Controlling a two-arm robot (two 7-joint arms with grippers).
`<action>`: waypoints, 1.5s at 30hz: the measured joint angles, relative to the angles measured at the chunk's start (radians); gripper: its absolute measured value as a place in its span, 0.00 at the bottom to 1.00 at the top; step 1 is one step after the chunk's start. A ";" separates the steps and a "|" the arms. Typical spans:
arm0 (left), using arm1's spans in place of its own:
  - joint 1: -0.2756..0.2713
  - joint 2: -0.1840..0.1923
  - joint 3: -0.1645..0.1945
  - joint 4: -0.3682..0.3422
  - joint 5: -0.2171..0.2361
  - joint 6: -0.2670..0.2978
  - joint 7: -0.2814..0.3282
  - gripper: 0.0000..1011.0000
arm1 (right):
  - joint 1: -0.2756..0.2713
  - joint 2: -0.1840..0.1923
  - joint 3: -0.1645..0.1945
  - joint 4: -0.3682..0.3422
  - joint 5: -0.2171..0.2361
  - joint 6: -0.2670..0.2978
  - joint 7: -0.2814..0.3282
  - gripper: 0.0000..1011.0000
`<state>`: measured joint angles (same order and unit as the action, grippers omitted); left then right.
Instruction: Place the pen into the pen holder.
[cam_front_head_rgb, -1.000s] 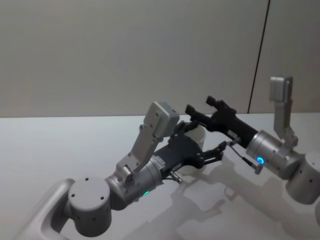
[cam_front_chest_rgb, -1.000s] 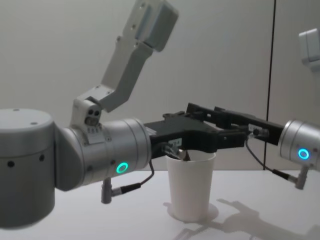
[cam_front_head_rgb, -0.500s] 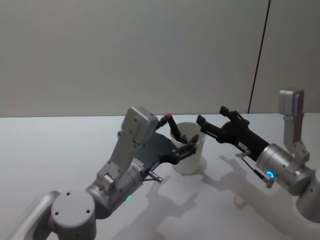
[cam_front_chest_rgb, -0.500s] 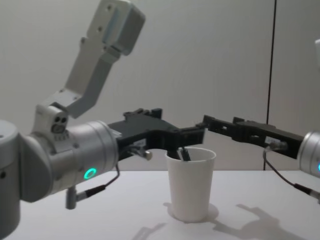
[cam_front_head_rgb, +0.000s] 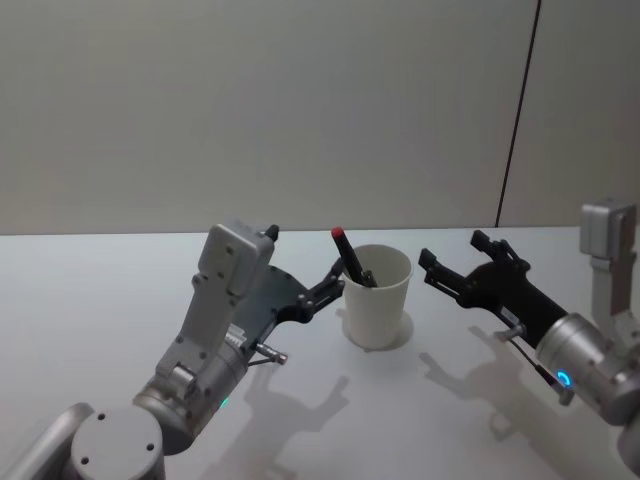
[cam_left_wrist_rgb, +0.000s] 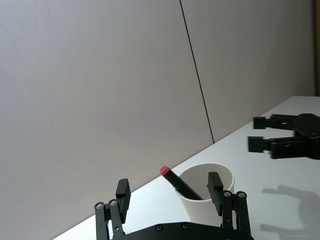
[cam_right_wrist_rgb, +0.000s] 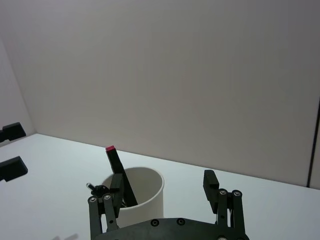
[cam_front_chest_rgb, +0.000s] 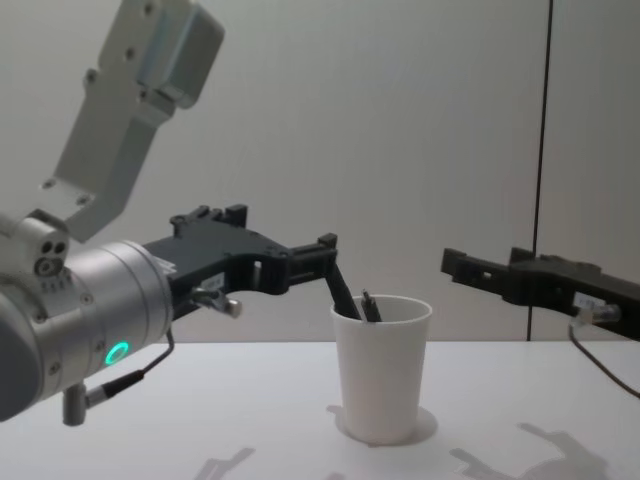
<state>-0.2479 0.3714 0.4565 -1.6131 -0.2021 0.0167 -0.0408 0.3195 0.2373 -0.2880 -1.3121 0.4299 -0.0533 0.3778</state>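
Note:
The pen holder (cam_front_head_rgb: 377, 300), a white paper cup, stands upright on the table (cam_front_head_rgb: 120, 290). The pen (cam_front_head_rgb: 350, 258), black with a red cap, stands in it and leans against the rim on my left side, cap up. In the chest view the pen (cam_front_chest_rgb: 342, 291) rises from the pen holder (cam_front_chest_rgb: 382, 375). My left gripper (cam_front_head_rgb: 326, 288) hangs open just left of the cup, apart from the pen. My right gripper (cam_front_head_rgb: 452, 256) is open to the right of the cup, holding nothing. The left wrist view frames the pen (cam_left_wrist_rgb: 181, 184) and holder (cam_left_wrist_rgb: 198, 207) between the left gripper (cam_left_wrist_rgb: 169, 189) fingers.
The white table runs back to a plain grey wall (cam_front_head_rgb: 250, 100) with a dark vertical seam (cam_front_head_rgb: 518, 110). In the right wrist view my right gripper (cam_right_wrist_rgb: 163, 184) faces the pen holder (cam_right_wrist_rgb: 145, 195), with the left gripper (cam_right_wrist_rgb: 11, 150) at the edge beyond it.
Both arms have drawn back from above the cup, the left one leftwards and the right one rightwards. The left gripper has let go of the pen, which now rests in the cup.

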 joint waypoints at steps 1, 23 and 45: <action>0.002 0.002 0.000 -0.003 0.001 0.000 0.006 0.99 | -0.007 0.002 0.001 -0.010 -0.003 0.002 -0.007 0.99; 0.011 0.011 -0.002 -0.014 0.002 -0.003 0.030 0.99 | -0.219 0.066 0.041 -0.299 -0.093 0.058 -0.204 0.99; 0.011 0.011 -0.002 -0.013 0.002 -0.003 0.030 0.99 | -0.334 0.101 0.063 -0.454 -0.143 0.088 -0.311 0.99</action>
<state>-0.2372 0.3821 0.4542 -1.6262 -0.2004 0.0139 -0.0109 -0.0145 0.3380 -0.2252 -1.7663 0.2874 0.0351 0.0667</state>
